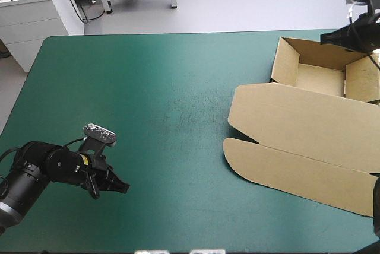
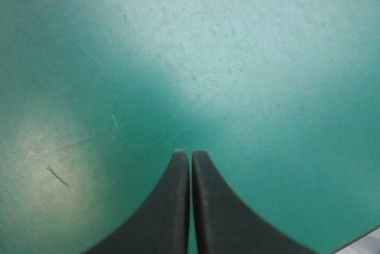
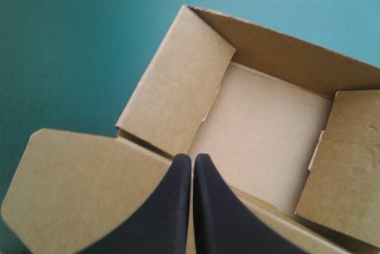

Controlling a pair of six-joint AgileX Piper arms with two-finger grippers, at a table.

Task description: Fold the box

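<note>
While the box [image 1: 309, 129] lies at the worktop's [image 1: 148, 88] right side, its tray [image 1: 320, 79] toward the far edge with walls up and its lid [image 1: 297, 153] flat toward the near edge, the right jaws are together in one point above the tray's near wall. The left jaws, also together, hang over bare cover near the near-left corner, well apart from the board. The step looks like seating the side flaps [image 3: 178, 82]. I would press each one down along its inner fold, with the other arm steadying the lid so the tray does not slide. The box's right end is cut off in the high view, and I cannot tell whether the flaps are locked or whether the right jaws touch board.
</note>
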